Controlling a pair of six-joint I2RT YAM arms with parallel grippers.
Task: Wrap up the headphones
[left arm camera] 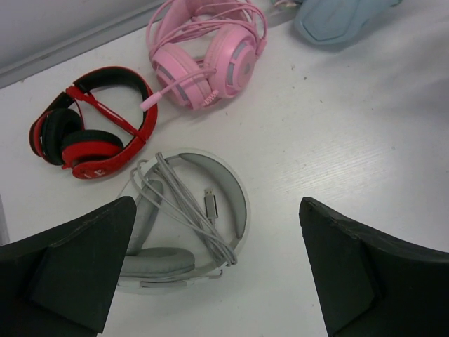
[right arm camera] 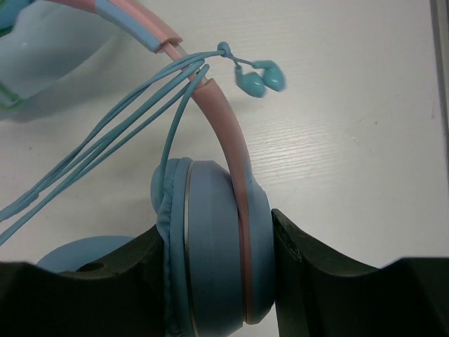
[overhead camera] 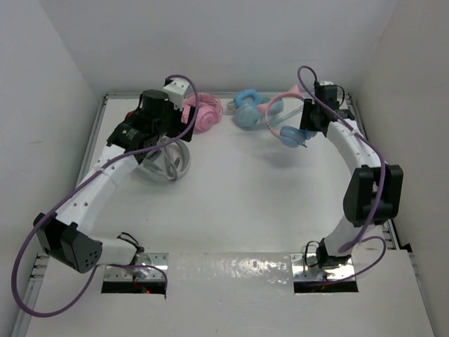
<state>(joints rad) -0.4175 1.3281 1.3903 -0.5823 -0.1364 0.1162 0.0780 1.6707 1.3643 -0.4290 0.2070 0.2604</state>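
Table (overhead camera: 238, 189): white, with white walls on the left, far and right sides.
Left claw (left arm camera: 216, 232): spread, above a white headset (left arm camera: 235, 189), far left.
Left wrist view only: red headset (left arm camera: 91, 133) shown whole.
Right claw (right arm camera: 214, 239): pinching a blue earcup of the headphones (overhead camera: 289, 135), far right.
Right wrist view only: teal cable (right arm camera: 105, 140) strands crossing the pink headband.

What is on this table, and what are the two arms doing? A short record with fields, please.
held item: the headphones, blue earcups, pink headband
right tool: clamped on one earcup
cable: teal, strands bunched and knotted at the headband
left tool: open, above the white pair
also there: red pair, pink pair, light blue pair
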